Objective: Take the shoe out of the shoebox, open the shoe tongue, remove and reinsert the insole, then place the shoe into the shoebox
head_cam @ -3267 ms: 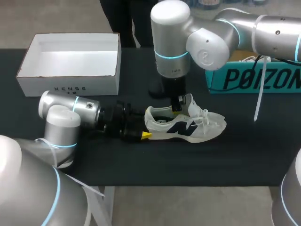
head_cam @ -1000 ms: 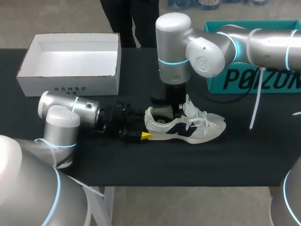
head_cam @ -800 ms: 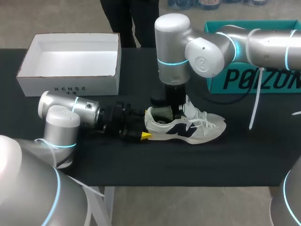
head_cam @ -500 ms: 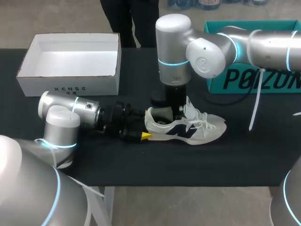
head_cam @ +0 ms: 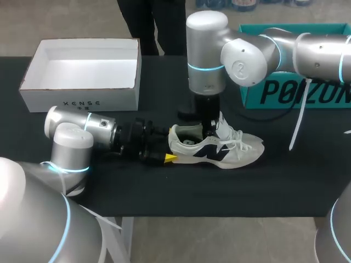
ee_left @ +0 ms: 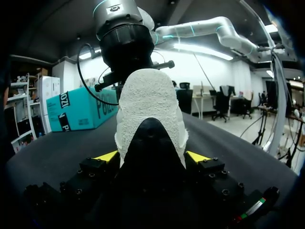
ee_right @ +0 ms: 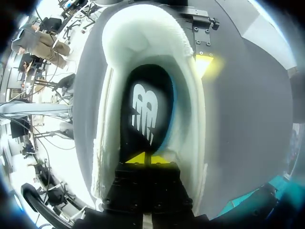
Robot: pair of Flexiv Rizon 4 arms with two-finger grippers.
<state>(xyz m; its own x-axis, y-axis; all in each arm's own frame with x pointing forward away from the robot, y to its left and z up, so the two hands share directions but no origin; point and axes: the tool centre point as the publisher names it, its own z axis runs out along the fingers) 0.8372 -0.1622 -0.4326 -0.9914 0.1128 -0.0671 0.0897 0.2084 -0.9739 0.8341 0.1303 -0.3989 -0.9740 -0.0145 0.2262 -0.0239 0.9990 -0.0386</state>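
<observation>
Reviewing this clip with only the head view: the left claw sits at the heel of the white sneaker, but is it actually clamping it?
Observer: Yes. The left wrist view shows the left claw shut on the white knit sneaker, one yellow tip against each side of its heel.
Operator: And the other arm's, hidden under its wrist?
Observer: Its wrist view shows the right claw, tips together, down inside the shoe opening.
Operator: Insole out yet?
Observer: No, the black insole with a white logo lies inside the shoe.

Lettering stands on the white box [head_cam: 81, 103] and teal box [head_cam: 329, 93].
</observation>
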